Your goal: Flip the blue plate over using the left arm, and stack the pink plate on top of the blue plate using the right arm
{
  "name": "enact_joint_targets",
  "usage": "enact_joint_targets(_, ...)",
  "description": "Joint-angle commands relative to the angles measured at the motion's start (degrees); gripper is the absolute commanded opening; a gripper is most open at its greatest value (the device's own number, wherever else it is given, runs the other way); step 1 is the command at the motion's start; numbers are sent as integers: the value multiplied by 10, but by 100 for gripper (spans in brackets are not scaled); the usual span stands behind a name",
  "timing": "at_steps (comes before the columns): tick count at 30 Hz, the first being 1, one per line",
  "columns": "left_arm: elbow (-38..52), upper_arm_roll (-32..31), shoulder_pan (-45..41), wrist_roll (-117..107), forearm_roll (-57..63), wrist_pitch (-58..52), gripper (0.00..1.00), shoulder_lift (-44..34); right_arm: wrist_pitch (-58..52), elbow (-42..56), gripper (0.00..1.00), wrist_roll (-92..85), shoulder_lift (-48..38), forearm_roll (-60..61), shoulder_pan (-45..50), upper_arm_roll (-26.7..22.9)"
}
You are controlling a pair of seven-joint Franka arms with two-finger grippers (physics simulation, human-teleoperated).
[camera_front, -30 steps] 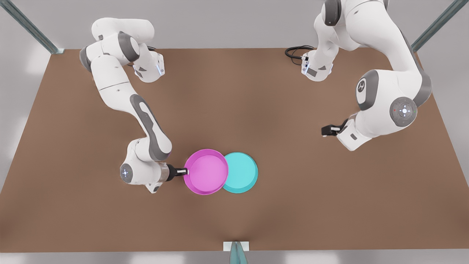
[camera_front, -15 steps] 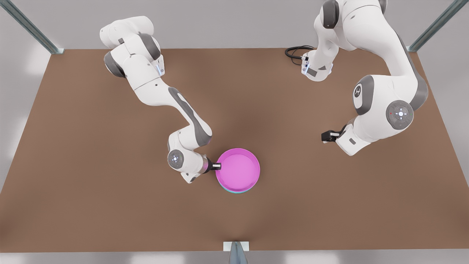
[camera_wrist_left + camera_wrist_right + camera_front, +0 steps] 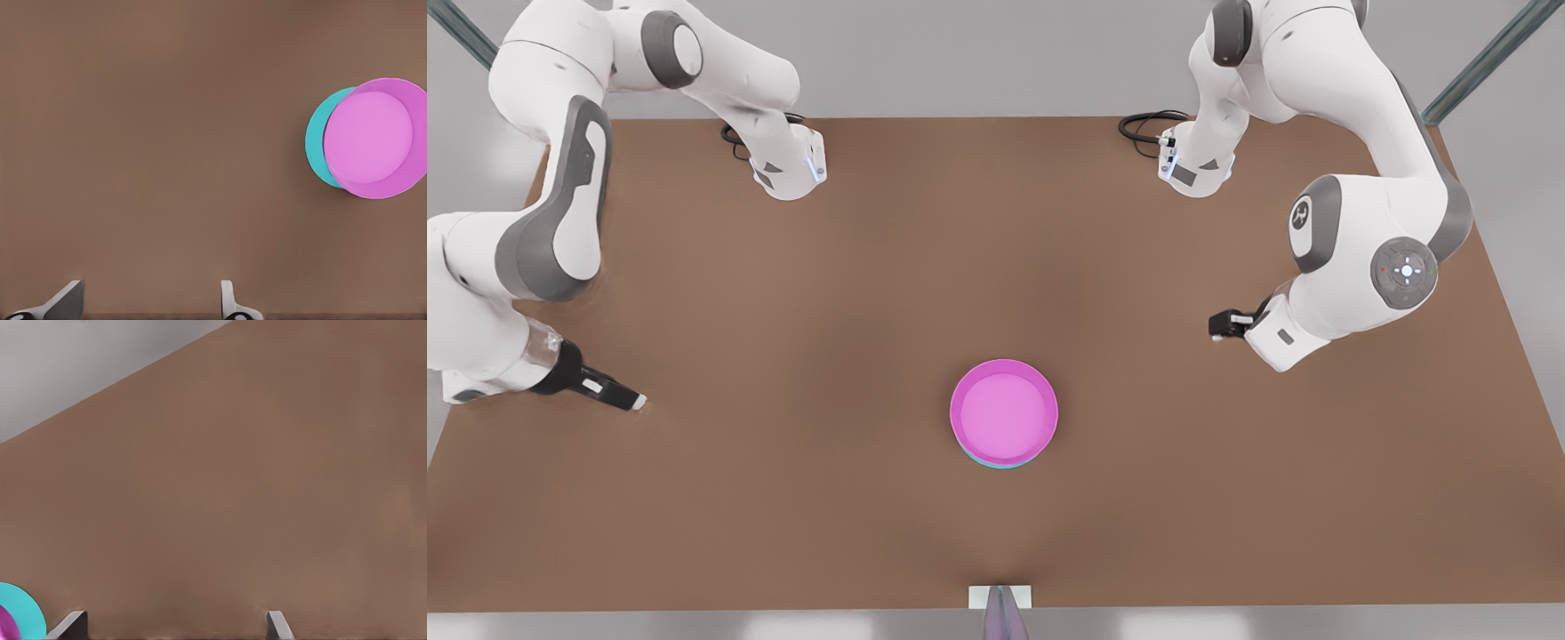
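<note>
Pink plate [image 3: 1004,412] lying rim-up on the blue plate [image 3: 318,140], mid-table [image 3: 996,249] and toward the near edge, with just a thin cyan sliver peeking out beneath it in the front view. Right gripper [image 3: 636,403] parked at the front view's far left, well apart from the stack, fingers spread wide and holding nothing. Left gripper [image 3: 1213,325] waiting at the front view's right, also well apart, fingers likewise wide open and empty. Looks close to finished, so few hazards left, judging from here. Chief one: cannot tell whether the blue plate lies base-up, since mostly covered; if not flipped, only half the task met despite a tidy stack. Second: pink plate perhaps resting on a flat base rather than nested, hence free to slide off under a slight nudge. Third: any low sweep of either arm across the middle, though fingers are now well above the table, likely to clip the rim and shove the stack apart. Safest to stay high when crossing the centre.
</note>
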Motion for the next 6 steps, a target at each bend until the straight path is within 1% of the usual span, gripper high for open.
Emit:
enact_joint_targets(1,0,1,0,1,1,-26,100,-1,-148,-56,100,-172,-108,-72,7,0)
enact_joint_targets(2,0,1,0,1,1,-26,100,0,-67,-154,100,-174,-180,-76,19,-1)
enact_joint_targets(3,0,1,0,0,1,-27,100,0,-37,-191,100,-174,-203,-76,19,-2)
enact_joint_targets(6,0,1,0,0,1,-36,100,-1,-43,-190,100,-174,-203,-76,22,-10)
